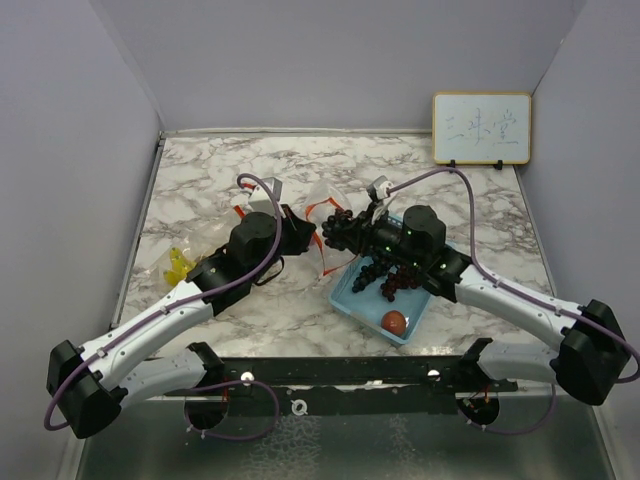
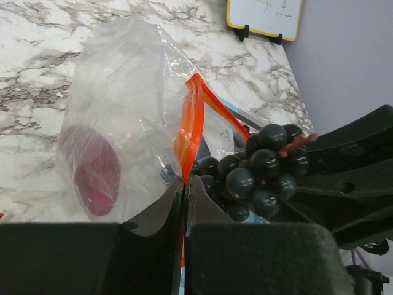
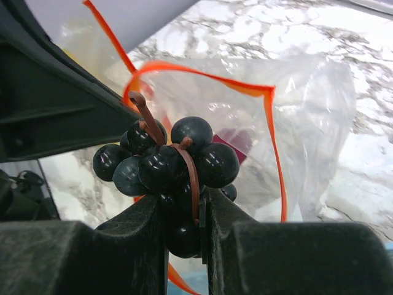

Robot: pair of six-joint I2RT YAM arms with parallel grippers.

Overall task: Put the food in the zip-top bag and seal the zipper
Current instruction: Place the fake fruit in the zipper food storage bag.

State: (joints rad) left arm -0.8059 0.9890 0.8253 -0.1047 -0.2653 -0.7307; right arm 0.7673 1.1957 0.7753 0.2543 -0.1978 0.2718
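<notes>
The clear zip-top bag (image 2: 123, 117) lies with its orange zipper (image 2: 191, 123) mouth held open. My left gripper (image 2: 184, 184) is shut on that zipper edge (image 1: 300, 232). A magenta oblong piece (image 2: 95, 175) sits inside the bag. My right gripper (image 3: 187, 209) is shut on a cluster of dark purple grapes (image 3: 166, 163), held just in front of the bag's mouth (image 3: 270, 141). In the top view these grapes (image 1: 343, 231) hang beside the bag (image 1: 322, 205). The yellow bananas (image 1: 180, 265) lie on the table to the left. A small red fruit (image 1: 394, 322) rests in the basket.
A light blue basket (image 1: 352, 298) stands under the right arm, with more dark grapes (image 1: 392, 280) in it. A small whiteboard (image 1: 481, 128) leans at the back right. Grey walls close in the marble table (image 1: 200, 180) on three sides.
</notes>
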